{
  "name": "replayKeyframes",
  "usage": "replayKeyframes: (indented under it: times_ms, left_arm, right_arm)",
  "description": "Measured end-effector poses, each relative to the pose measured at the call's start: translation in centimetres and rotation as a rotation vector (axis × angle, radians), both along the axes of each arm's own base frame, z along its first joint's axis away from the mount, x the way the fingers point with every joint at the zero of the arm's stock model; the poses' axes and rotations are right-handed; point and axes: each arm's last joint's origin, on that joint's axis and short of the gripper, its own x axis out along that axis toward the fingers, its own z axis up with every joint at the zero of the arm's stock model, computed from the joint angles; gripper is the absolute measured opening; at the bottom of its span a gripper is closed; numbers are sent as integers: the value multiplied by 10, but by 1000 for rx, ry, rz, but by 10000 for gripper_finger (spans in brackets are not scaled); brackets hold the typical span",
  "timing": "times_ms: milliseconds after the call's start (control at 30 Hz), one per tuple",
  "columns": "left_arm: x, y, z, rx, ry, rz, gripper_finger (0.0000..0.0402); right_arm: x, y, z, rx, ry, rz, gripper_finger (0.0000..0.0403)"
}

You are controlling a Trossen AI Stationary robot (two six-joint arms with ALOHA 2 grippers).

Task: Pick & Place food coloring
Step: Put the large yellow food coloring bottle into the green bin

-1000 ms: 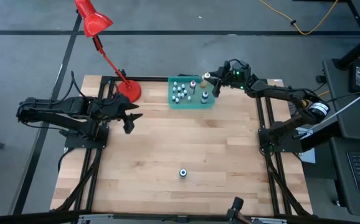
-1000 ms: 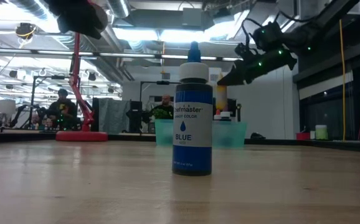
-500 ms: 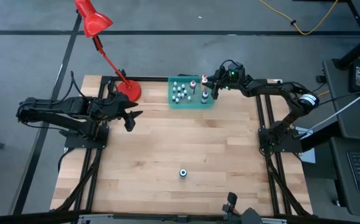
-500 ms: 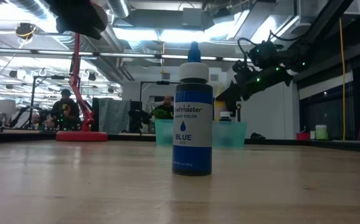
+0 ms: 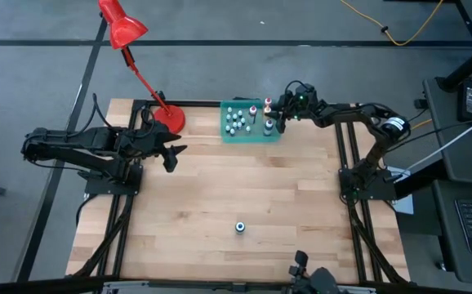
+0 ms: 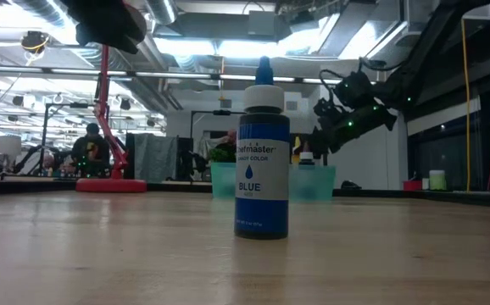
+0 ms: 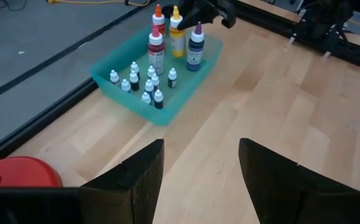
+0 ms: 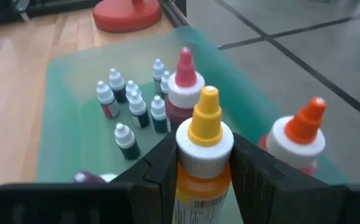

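The food coloring bottles stand in a translucent teal tray at the table's far edge: several tiny whitish ones and taller pink, red-orange and purple ones. A blue bottle stands alone near the near edge, upright on its base. My right gripper is over the tray's right end, shut on a yellow-capped bottle. My left gripper waits open at the table's left side. My right gripper pinches the yellow bottle between its two fingers, at the shoulder just below the white cap. The fingers come slanting down from the table's right. The bottle stands upright among the tall bottles; whether its base rests on the tray floor cannot be told.
A red desk lamp stands with its round base left of the tray, its arm leaning off the far-left corner. Bare wood lies between the tray and the blue bottle. People and equipment show in the room beyond the far edge.
My right gripper, shut on the yellow bottle all along, has come down at the tray's right end, bringing the bottle low among the tall bottles there. The arm has lowered the gripper with hardly any move sideways.
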Motion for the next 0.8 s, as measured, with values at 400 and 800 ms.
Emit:
replayKeyframes:
  times_ms: [400, 800]
  left_arm:
    - [0, 0, 0, 8, 0, 9, 202]
    - [0, 1, 0, 20, 4, 16, 202]
  right_arm:
    - [-2, -8, -10, -8, -5, -21, 122]
    - [-2, -8, -10, 3, -4, -25, 150]
